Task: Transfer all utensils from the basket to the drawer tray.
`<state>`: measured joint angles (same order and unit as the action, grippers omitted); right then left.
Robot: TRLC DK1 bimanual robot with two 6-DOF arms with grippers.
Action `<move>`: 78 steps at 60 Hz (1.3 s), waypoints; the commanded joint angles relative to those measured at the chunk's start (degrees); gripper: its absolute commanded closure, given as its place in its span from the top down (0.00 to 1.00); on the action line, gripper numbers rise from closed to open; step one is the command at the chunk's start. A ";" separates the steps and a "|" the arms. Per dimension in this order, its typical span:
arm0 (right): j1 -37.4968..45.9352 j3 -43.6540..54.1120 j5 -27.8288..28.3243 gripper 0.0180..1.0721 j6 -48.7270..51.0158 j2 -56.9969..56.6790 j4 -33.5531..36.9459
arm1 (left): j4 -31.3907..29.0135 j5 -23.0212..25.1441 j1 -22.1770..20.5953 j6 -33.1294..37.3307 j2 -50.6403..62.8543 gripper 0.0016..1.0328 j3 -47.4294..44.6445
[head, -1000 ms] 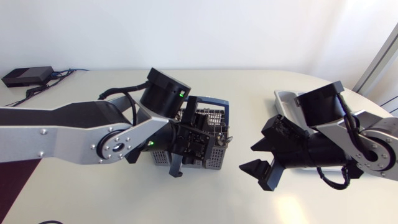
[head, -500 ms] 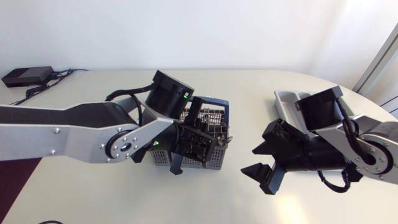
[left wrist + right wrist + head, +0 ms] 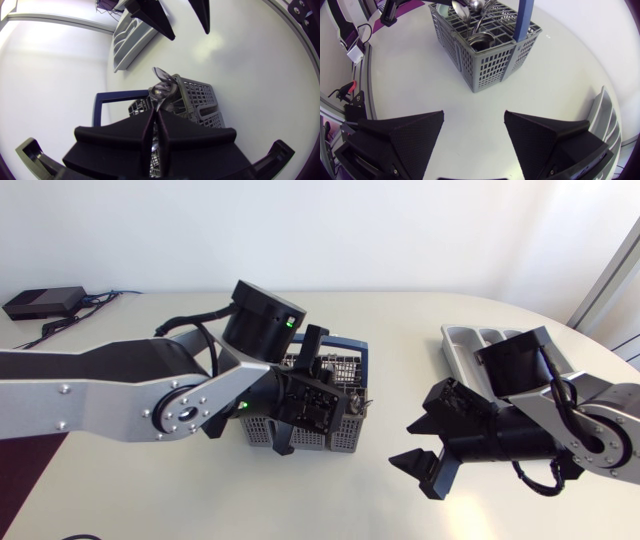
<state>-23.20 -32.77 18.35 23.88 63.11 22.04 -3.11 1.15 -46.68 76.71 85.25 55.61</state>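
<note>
Table: white, rounded at its right end.
Basket: grey, slotted, blue handle, standing near the middle.
Tray: grey, at the far right, well apart from the basket.
Box: black, far left corner, cable beside it.

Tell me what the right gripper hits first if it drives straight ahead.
Probably the table, straight ahead of the open right gripper; it tilts downward, so the table should come before the grey basket.

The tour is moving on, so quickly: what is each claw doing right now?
Left claw: closed on a spoon in the cutlery basket, as far as I can tell.
Right claw: open, holding nothing.
</note>
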 commanded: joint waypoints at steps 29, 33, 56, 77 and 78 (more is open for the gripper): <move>-1.41 0.69 -0.24 0.83 -0.50 -4.31 1.60 | -5.15 -2.47 -1.66 -6.39 -13.45 0.03 1.34; -1.41 0.69 -0.24 0.83 -0.59 -5.10 1.86 | -8.14 -2.47 -1.84 -9.03 -13.97 0.03 2.92; -1.23 1.22 -1.03 0.83 -2.08 -14.16 2.39 | -19.30 -2.55 -3.33 -35.57 -10.55 0.03 13.38; -5.54 3.51 -11.32 0.83 -4.98 -21.98 -5.70 | -19.30 -3.43 -4.65 -55.53 -0.35 0.03 20.94; -6.51 3.68 -12.72 0.83 -5.16 -21.98 -6.57 | -19.30 -3.43 -4.65 -56.67 0.09 0.03 21.47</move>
<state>-27.07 -31.33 8.58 20.58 41.80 17.69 -22.46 -2.00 -50.81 26.41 83.31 73.82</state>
